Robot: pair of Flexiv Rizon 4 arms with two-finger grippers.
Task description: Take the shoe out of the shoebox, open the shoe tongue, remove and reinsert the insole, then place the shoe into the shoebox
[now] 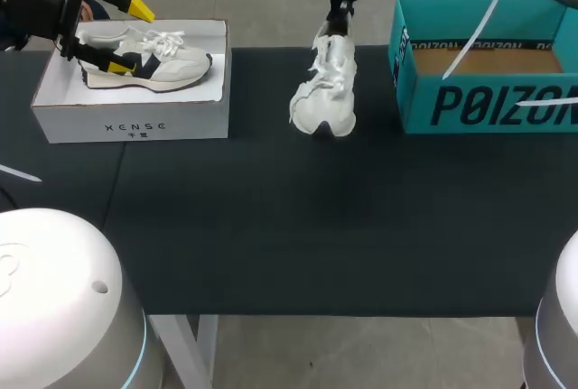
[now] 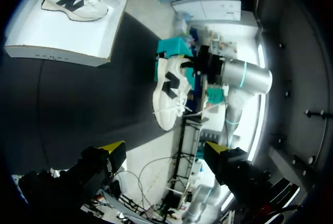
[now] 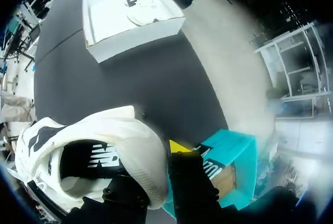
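A white shoe with dark side marks (image 1: 325, 91) is held level above the black table (image 1: 271, 226), toe toward the front. My right gripper (image 1: 340, 23) is shut on its heel collar; in the right wrist view one finger (image 3: 187, 182) presses outside the heel of the held shoe (image 3: 104, 151) and the other sits inside. A second white and navy shoe (image 1: 144, 64) lies in the white shoebox (image 1: 135, 118) at the back left. My left gripper (image 1: 128, 37) hovers open over that box's left end with nothing between its yellow tips (image 2: 112, 148). The left wrist view looks across to the held shoe (image 2: 171, 91).
An open teal shoebox (image 1: 488, 105) stands at the back right, close beside the held shoe, and also shows as the teal box (image 3: 229, 167) just beyond my right gripper. The white box (image 3: 130, 21) lies farther off. Black table stretches in front of both boxes.
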